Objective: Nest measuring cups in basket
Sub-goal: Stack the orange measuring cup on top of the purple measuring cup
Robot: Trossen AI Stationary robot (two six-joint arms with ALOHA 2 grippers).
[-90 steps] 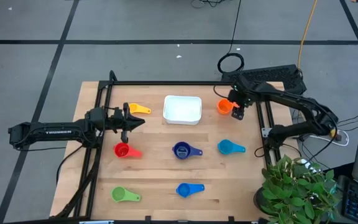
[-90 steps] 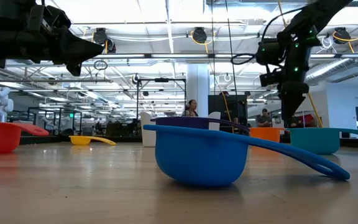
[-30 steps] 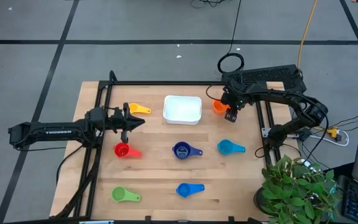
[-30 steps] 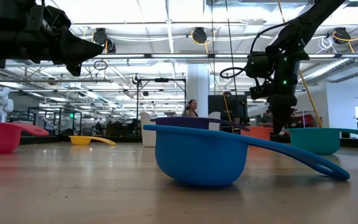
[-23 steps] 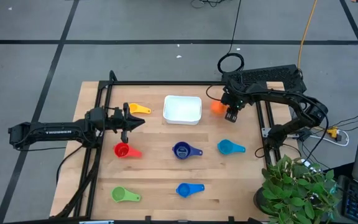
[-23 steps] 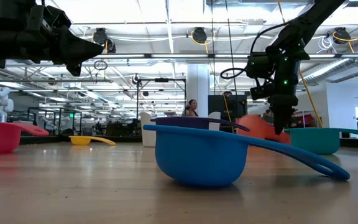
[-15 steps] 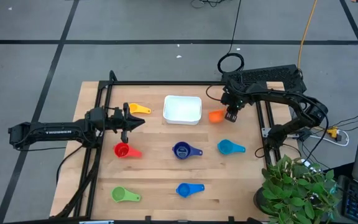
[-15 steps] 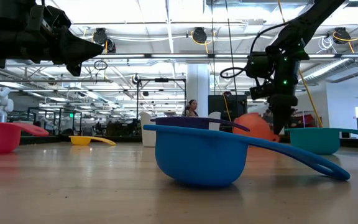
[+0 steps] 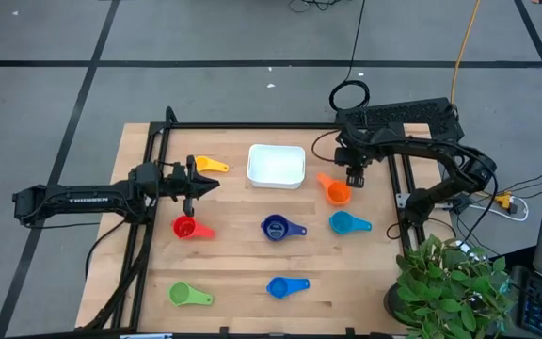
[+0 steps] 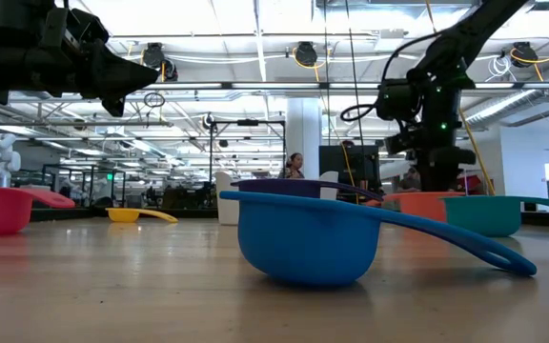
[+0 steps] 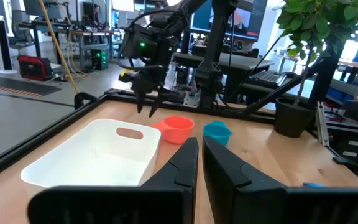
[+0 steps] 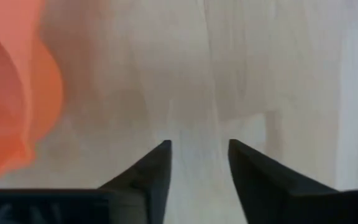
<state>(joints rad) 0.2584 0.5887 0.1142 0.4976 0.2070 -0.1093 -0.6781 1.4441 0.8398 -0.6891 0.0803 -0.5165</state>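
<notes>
Seven measuring cups lie outside the white basket at upper centre, so nesting is unstarted: the right gripper, jaws parted and empty, hangs beside the loose orange cup, while the left gripper waits closed at centre left.

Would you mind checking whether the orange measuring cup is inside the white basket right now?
No, in the high view the orange measuring cup lies on the bare table to the right of the white basket, which holds no cup.

Seven measuring cups, one basket
</notes>
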